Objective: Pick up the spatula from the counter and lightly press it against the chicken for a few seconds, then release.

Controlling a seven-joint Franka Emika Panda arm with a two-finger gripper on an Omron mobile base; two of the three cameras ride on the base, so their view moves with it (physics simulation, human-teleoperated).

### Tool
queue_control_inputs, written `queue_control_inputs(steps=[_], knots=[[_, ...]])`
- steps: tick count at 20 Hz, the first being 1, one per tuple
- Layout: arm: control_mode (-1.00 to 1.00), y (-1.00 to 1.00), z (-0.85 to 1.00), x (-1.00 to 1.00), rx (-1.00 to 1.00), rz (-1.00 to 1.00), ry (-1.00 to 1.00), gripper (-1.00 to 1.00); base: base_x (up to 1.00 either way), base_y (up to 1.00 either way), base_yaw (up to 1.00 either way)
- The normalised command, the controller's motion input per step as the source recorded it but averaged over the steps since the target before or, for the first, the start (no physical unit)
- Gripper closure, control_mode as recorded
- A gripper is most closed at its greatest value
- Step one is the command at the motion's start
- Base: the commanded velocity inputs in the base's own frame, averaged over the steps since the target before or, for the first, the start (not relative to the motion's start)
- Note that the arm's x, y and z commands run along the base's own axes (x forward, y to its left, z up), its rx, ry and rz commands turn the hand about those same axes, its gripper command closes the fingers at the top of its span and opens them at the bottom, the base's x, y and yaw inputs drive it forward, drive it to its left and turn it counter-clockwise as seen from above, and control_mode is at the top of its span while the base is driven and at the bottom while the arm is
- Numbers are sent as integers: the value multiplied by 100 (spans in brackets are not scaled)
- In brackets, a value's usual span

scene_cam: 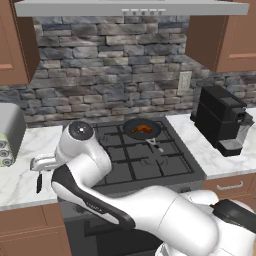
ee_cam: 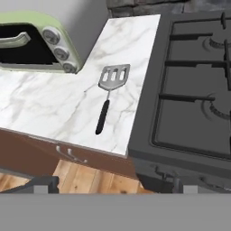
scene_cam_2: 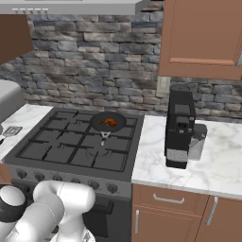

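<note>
The spatula [ee_cam: 108,97], with a slotted metal blade and a black handle, lies on the white marble counter [ee_cam: 54,108] left of the stove. Its handle points toward the counter's front edge. The spatula [scene_cam_2: 12,131] also lies at the far left of the right base view. My gripper [ee_cam: 115,186] hovers above it, open, with nothing between its fingers. In the left base view the gripper [scene_cam: 39,183] hangs over the left counter. A dark pan [scene_cam: 142,129] on the stove's back burner holds the orange-brown chicken [scene_cam: 144,128], also seen as the chicken [scene_cam_2: 110,122].
A green toaster oven [ee_cam: 31,43] stands on the counter beyond the spatula. The black gas stove [ee_cam: 194,90] borders the spatula's right side. A black coffee machine [scene_cam_2: 179,127] stands on the right counter. The range hood [scene_cam: 130,7] hangs above the stove.
</note>
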Motion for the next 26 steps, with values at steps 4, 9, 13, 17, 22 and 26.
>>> queue_control_inputs(steps=[4, 9, 13, 17, 22, 26], knots=[[-100, 20, -6, 19, 0, -2, 0, -100, 0, 0, 0], [-100, 16, -13, 17, 0, -5, 0, -100, 0, 0, 0], [-100, 19, -18, 13, 0, -7, 0, -100, 0, 0, 0], [-100, 19, -19, 9, 0, -7, 0, -100, 0, 0, 0], [-100, 8, -12, 12, 3, -3, 3, -100, 0, 0, 0], [-100, 2, -6, 20, 5, -4, 8, -100, 0, 0, 0]])
